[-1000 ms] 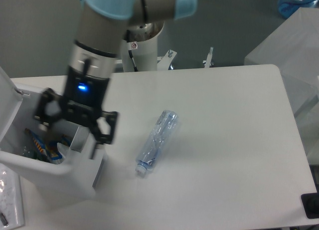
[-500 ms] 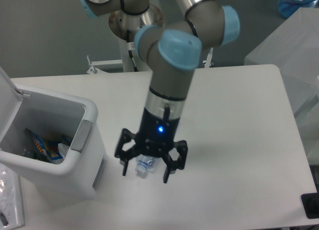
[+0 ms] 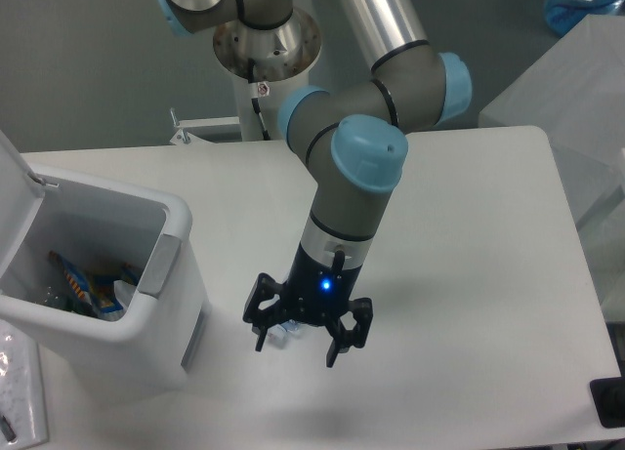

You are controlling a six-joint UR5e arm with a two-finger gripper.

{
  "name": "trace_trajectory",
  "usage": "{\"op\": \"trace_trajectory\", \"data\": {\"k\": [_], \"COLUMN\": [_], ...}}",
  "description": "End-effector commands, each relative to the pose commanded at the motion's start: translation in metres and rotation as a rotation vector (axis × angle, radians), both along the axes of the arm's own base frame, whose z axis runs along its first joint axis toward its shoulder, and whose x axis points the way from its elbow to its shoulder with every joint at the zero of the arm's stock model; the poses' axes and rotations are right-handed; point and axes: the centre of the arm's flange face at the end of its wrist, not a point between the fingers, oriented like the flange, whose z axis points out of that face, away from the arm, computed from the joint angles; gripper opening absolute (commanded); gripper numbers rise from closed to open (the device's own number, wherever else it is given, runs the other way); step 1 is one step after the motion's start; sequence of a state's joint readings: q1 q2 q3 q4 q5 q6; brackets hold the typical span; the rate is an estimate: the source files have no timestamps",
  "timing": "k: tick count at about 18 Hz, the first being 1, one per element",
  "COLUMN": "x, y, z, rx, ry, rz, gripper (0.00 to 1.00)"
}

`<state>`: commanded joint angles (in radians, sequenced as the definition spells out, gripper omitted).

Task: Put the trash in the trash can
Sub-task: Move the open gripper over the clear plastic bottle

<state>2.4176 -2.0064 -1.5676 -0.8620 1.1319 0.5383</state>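
The trash can (image 3: 156, 347) is a boxy white bin at the left edge of the table, with its lid (image 3: 15, 191) swung open and a grey tab (image 3: 161, 265) on its front. Colourful wrappers (image 3: 83, 284) lie inside it. Of the crushed clear bottle only the cap end (image 3: 281, 331) shows. The rest is hidden under my arm. My gripper (image 3: 296, 352) hangs open well above the table, pointing down, with its fingers appearing on either side of the bottle's cap end. The fingers do not touch the bottle.
The white table (image 3: 469, 274) ends in a rounded right edge and a near front edge. A clear plastic piece (image 3: 18, 391) lies at the bottom left beside the bin. The robot's base (image 3: 264, 50) stands behind the table. A black object (image 3: 610, 401) sits at the bottom right corner.
The arm swung from above the bin's front edge across to the bottle. Over the last half second it shifted slightly right and lower, and the gripper stayed open.
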Motion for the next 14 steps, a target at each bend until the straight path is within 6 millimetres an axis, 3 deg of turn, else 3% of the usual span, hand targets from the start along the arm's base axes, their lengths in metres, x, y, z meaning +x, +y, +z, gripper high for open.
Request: {"op": "trace_trajectory", "data": {"k": [2,14], "x": [0.002,0.051], "y": [-0.004,0.029], "z": [-0.011,-0.093], "rx": [-0.084,-0.303], "ry": [0.043,0.038], "rz": [-0.020,-0.187], "gripper": [1.00,1.00]}}
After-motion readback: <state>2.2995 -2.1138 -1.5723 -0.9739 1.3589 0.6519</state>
